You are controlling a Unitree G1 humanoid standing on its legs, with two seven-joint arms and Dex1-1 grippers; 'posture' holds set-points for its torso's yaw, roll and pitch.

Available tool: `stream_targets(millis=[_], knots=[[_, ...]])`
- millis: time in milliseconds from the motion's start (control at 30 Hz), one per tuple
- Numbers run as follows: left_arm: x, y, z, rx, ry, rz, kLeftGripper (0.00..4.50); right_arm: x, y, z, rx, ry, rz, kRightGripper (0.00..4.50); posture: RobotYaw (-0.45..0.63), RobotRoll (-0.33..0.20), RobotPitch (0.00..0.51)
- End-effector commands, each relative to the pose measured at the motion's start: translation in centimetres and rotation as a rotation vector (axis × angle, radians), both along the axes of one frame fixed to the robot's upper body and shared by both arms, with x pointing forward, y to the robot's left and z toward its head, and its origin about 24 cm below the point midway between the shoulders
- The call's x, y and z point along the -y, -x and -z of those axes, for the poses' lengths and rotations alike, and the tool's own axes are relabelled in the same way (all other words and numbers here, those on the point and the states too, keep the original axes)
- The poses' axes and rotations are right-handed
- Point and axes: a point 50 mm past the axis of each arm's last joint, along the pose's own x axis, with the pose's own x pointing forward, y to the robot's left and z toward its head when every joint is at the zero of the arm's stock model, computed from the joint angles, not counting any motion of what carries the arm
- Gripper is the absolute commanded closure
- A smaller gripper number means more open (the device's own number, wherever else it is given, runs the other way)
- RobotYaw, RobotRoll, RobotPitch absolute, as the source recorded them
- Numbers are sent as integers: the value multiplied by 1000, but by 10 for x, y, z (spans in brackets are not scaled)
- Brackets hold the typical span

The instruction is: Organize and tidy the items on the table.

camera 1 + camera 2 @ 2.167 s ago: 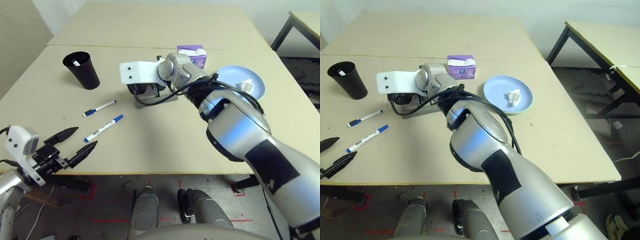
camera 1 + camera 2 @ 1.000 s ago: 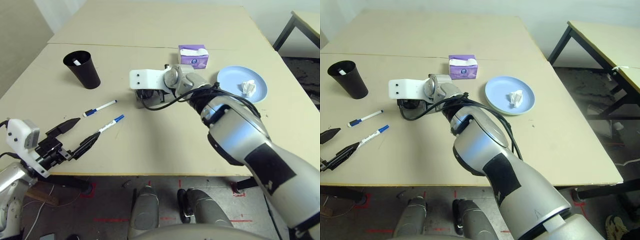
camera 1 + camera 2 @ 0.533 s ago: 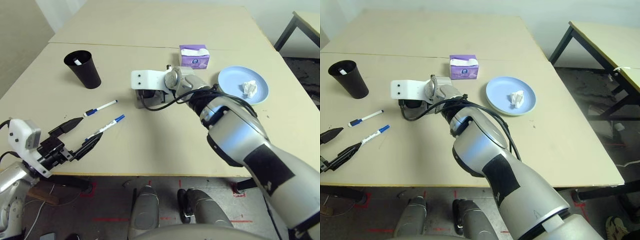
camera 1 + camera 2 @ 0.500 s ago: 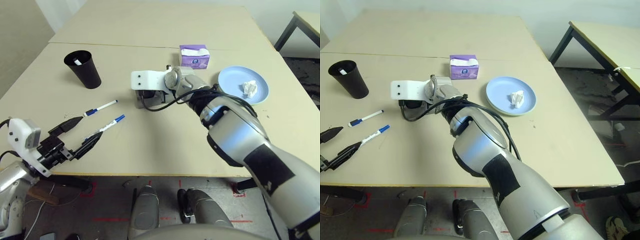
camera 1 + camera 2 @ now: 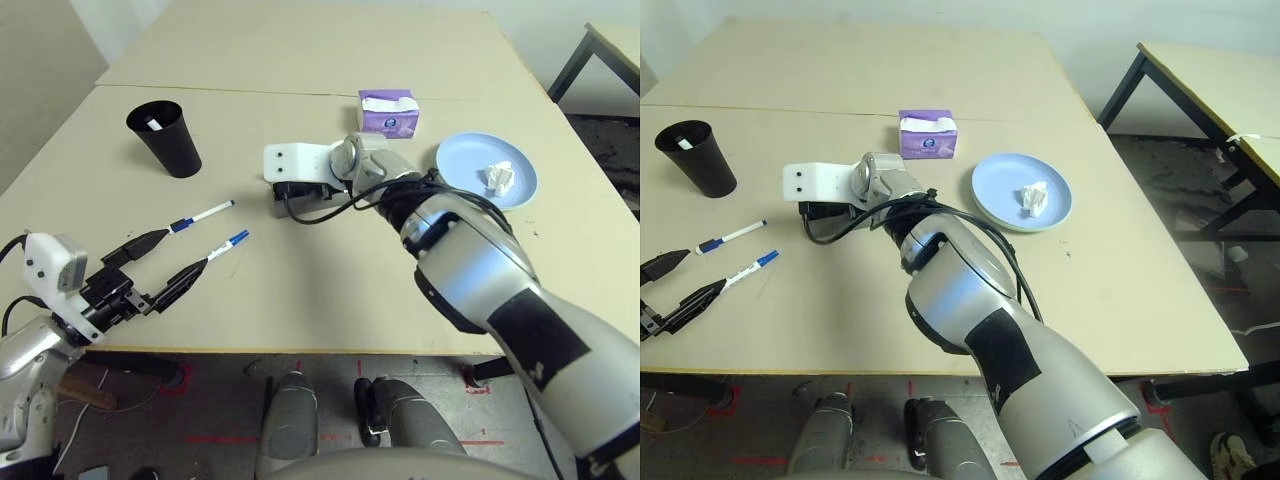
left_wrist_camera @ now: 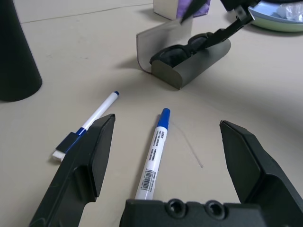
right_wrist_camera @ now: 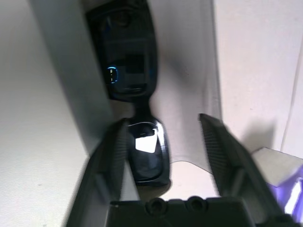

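Two white blue-capped markers (image 6: 92,124) (image 6: 154,151) lie on the pale table (image 5: 330,290) near its front left. My left gripper (image 5: 186,249) hovers low and open just before them, and the nearer marker lies between its fingers (image 6: 90,161). The black cup (image 5: 162,138) stands at the back left. The grey glasses case (image 6: 203,61) lies open mid-table with the black sunglasses (image 7: 130,71) inside. My right gripper (image 7: 163,119) is open over the case, with one lens beside one finger. The crumpled tissue (image 5: 495,176) rests on the light-blue plate (image 5: 465,165).
A purple tissue box (image 5: 387,112) stands behind the case, left of the plate. A seam line runs across the table behind the cup and the box. A separate black-legged table (image 5: 1210,70) stands at the far right.
My left gripper has moved forward toward the markers, so its fingers now flank the nearer one. The right arm has stayed over the case.
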Motion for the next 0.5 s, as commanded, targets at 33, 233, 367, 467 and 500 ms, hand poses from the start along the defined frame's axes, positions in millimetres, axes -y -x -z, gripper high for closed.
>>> stream_targets(millis=[33, 233, 367, 467, 500], knots=[[1, -2, 6, -19, -1, 11, 0, -3, 4, 10, -55, -6, -4, 288, 169, 0, 172], [1, -7, 9, -27, 3, 21, 0, 3, 0, 4, -42, -17, 15, 37, 149, 0, 167], [1, -10, 12, -33, 8, 25, 0, 7, -5, -12, -26, -52, 34, 37, 136, 0, 162], [2, -12, 14, -34, 12, 29, 0, 7, -6, -27, -24, -114, 48, 37, 129, 0, 159], [2, -12, 15, -35, 13, 29, 0, 6, -7, -36, -33, -162, 56, 37, 126, 0, 158]])
